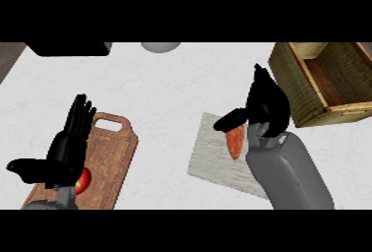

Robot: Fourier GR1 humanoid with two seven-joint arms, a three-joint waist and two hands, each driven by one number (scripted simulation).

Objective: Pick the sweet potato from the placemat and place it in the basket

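Note:
An orange sweet potato [234, 142] lies on the pale grey placemat [210, 162] right of centre, its far end hidden under my right hand's thumb. My right hand [266, 104] hovers over that far end, fingers stretched out toward the back and thumb pointing left; nothing is curled round the potato. The wooden basket [299, 83] stands at the back right, just beyond the right hand's fingers, its inside showing nothing. At the lower left my left hand [67, 147] rests open, fingers up.
A wooden cutting board [112, 157] lies under the left hand, with a red and green vegetable [83, 181] on it by the wrist. A dark object [69, 48] and a grey rounded object [160, 47] sit at the back edge.

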